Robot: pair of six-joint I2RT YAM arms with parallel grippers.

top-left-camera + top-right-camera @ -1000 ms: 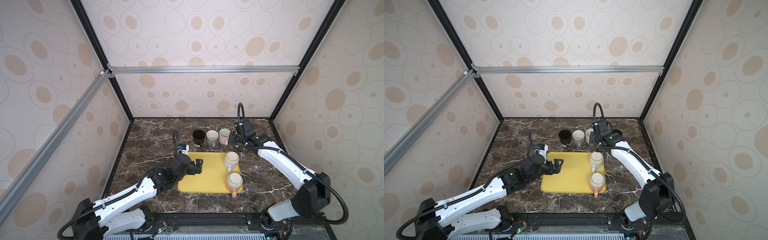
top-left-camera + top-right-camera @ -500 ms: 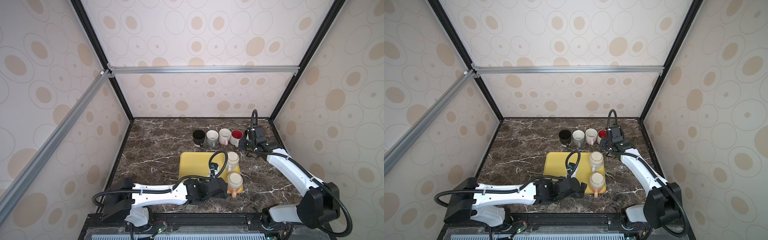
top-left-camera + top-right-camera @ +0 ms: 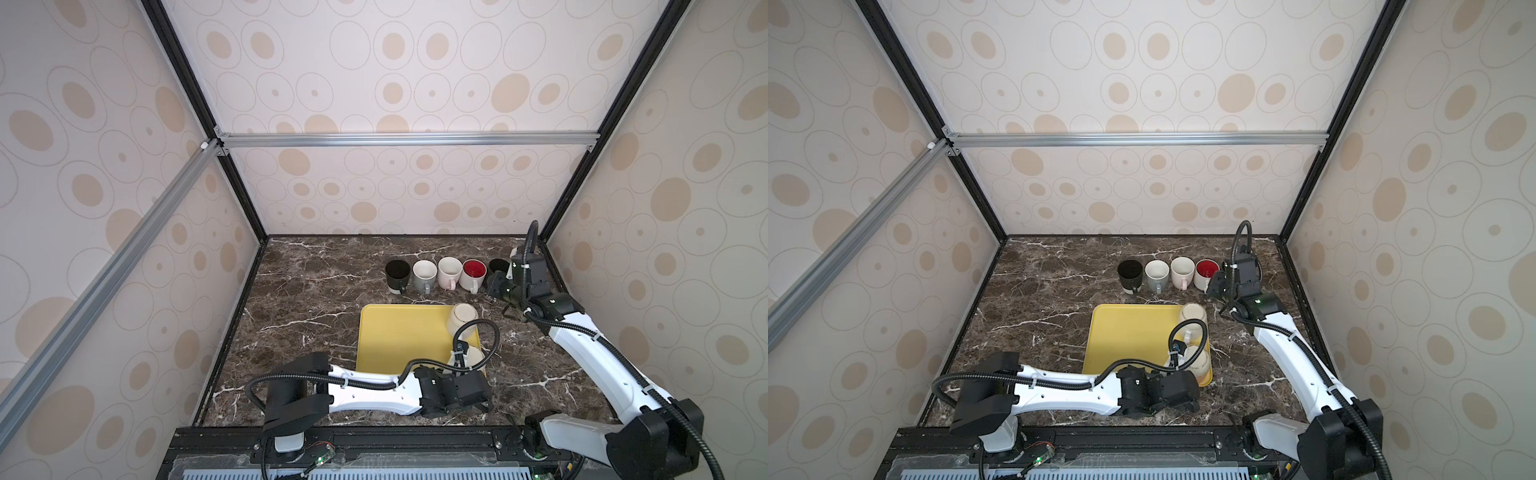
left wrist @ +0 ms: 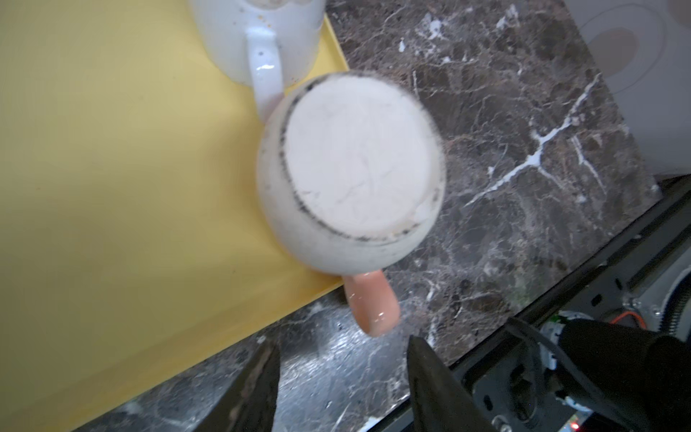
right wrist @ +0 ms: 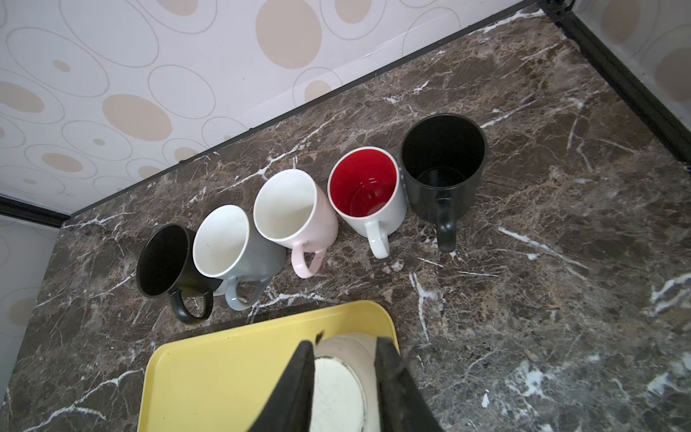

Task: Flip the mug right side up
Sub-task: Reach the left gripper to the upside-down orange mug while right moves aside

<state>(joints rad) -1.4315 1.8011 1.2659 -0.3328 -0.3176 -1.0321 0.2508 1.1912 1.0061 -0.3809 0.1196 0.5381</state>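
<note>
Two pale mugs stand upside down on the yellow tray. The near mug has a salmon handle that juts past the tray's front edge. My left gripper is open just in front of that handle, with only marble between its fingers. The far mug sits at the tray's back right corner. My right gripper hovers behind it beside the row of mugs, narrowly open and holding nothing.
Behind the tray stands a row of upright mugs: black, grey, pink, white with a red inside and black. The black frame rail runs close to my left gripper. Patterned walls enclose the marble table.
My left arm swung from the tray's left side round to its front right corner, and its jaws narrowed. My right gripper moved right along the row; the red-lined and a black mug came into view.
</note>
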